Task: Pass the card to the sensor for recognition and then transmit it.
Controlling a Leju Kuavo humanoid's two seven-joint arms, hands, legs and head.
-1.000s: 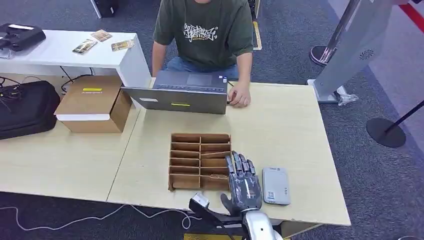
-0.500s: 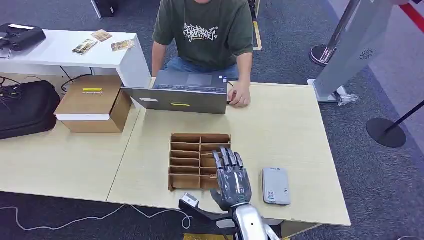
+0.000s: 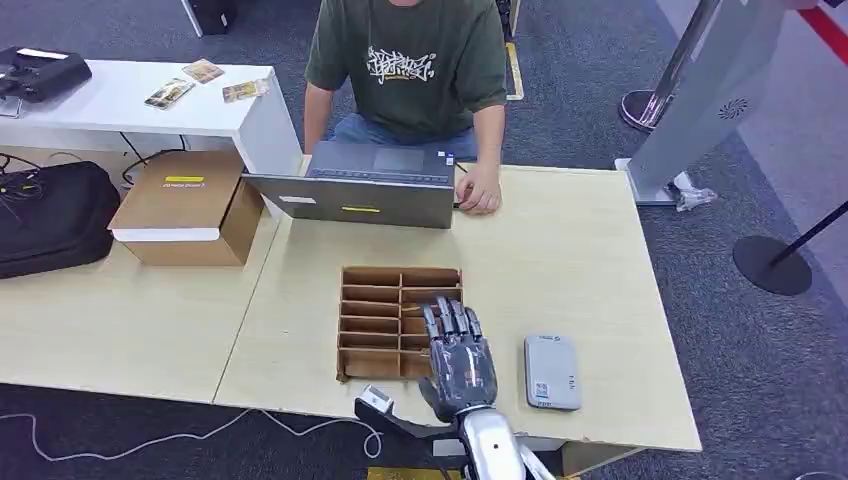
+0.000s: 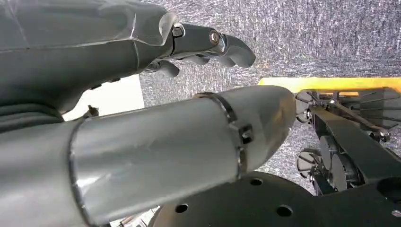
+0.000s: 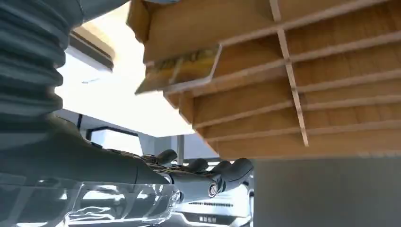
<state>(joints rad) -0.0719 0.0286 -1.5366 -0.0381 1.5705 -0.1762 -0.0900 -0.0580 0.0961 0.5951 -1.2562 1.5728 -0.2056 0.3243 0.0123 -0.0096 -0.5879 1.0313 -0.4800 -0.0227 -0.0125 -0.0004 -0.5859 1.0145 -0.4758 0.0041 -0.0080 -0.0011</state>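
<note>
Since 1 s ago the right hand (image 3: 459, 357) has slid leftward, away from the grey sensor (image 3: 552, 371), & now hangs over the near right cells of the wooden divider tray (image 3: 372, 322); everything else is as it was. Fingers straight & a little apart, palm down, nothing in them. Left hand (image 4: 208, 42) hangs by the robot's side above grey carpet, fingers slightly curled, holding nothing.

Around: a person in a green tee sits across the table (image 3: 560, 260), one hand at a grey laptop (image 3: 365, 185) that stands between them & the tray. Cardboard box (image 3: 188, 207) & black bag (image 3: 52, 215) lie on the adjoining table further left.

The card (image 5: 182, 71) shows in the right wrist view: it sits in a tray cell near the wall, tilted, one long edge leaning out past the divider.

Light wood tabletop, dark grey carpet, a stanchion base to the right.
</note>
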